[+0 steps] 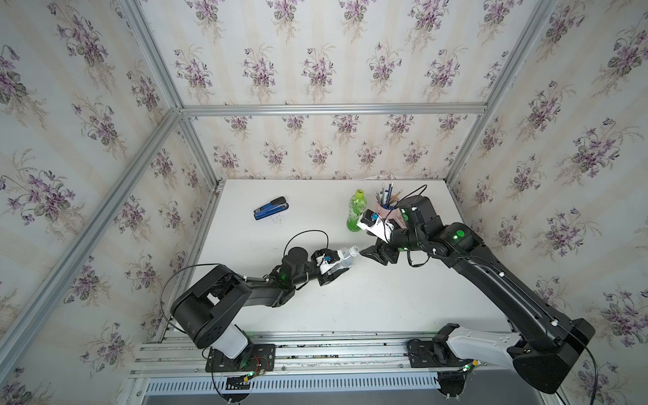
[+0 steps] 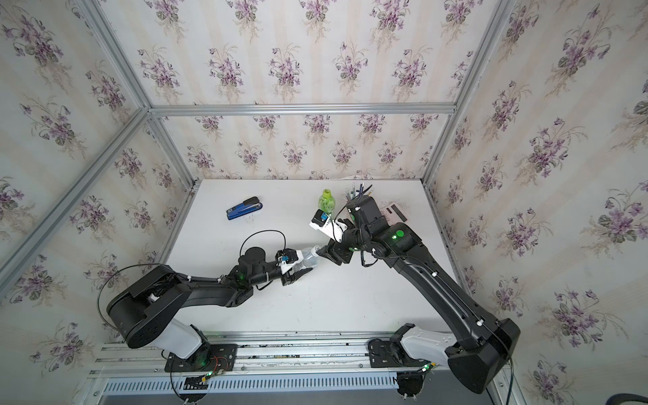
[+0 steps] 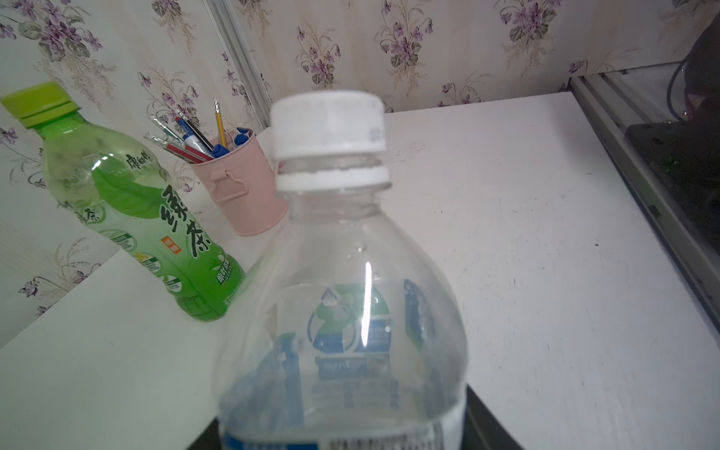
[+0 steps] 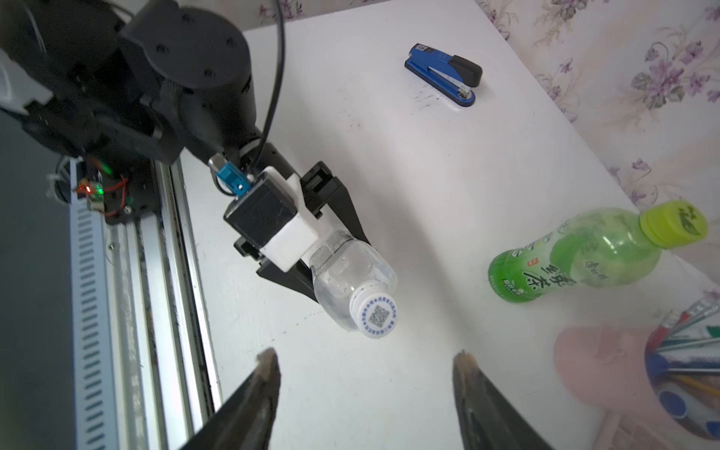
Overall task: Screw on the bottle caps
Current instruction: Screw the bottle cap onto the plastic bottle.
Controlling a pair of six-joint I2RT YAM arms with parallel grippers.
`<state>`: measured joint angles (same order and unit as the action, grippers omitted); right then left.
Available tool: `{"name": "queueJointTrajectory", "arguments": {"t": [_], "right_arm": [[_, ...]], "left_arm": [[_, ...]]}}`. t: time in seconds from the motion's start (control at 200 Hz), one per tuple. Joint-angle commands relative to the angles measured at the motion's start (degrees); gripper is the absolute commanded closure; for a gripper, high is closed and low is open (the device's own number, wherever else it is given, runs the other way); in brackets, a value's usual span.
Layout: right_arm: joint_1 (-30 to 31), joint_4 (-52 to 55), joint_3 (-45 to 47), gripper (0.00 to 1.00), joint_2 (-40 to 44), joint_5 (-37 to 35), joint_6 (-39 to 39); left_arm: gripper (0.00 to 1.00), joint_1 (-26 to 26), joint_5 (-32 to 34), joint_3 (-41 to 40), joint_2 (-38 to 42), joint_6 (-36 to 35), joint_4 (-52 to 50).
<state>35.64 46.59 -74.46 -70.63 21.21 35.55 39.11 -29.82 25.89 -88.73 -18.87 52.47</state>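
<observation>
Close-up in my cam: clear bottle [image 3: 343,311], blurry, label w/ blue-green logo. Its white cap [image 3: 329,124] sits on the neck, w/ a gap of thread above the white ring [image 3: 333,181]. Behind it, green bottle [image 3: 128,210] stands upright w/ yellow-green cap [image 3: 39,103] on, just beside pink pen cup [image 3: 243,191] full of pens [image 3: 195,140]. All on white table [image 3: 545,272].

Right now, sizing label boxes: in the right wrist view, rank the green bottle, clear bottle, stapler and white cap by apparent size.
1. green bottle
2. clear bottle, though foreshortened and partly hidden
3. stapler
4. white cap
</observation>
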Motion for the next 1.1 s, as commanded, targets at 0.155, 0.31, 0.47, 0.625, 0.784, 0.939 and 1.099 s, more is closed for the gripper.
{"name": "queueJointTrajectory", "arguments": {"t": [0.155, 0.31, 0.47, 0.625, 0.784, 0.939, 1.099], "right_arm": [[0.0, 6.48, -0.31, 0.32, -4.03, 0.12, 33.55], [0.85, 6.07, -1.55, 0.38, -5.98, 1.16, 37.03], [4.02, 4.34, -1.53, 0.43, -6.87, -1.61, 38.18], [5.79, 4.43, -1.48, 0.44, -7.8, -4.71, 39.88], [6.85, 5.17, -1.65, 0.49, -8.95, -6.86, 39.75], [7.69, 4.55, -1.27, 0.54, -9.35, -8.08, 39.73], [7.85, 2.47, -0.08, 0.57, -9.17, -9.27, 39.65]], "left_arm": [[0.4, 0.05, -1.93, -1.97, 6.03, -6.48, -4.49], [0.4, 0.08, -2.46, -1.72, 6.95, -6.7, -6.06], [0.4, 0.05, -2.8, -1.19, 6.97, -6.27, -6.87], [0.4, 0.08, -3.0, -1.03, 7.0, -6.0, -7.2], [0.4, 0.07, -3.31, -0.41, 7.08, -5.85, -8.76], [0.4, 0.02, -3.66, -0.2, 6.9, -5.57, -8.79], [0.4, 0.02, -4.01, -0.14, 7.23, -5.45, -9.1]]}}
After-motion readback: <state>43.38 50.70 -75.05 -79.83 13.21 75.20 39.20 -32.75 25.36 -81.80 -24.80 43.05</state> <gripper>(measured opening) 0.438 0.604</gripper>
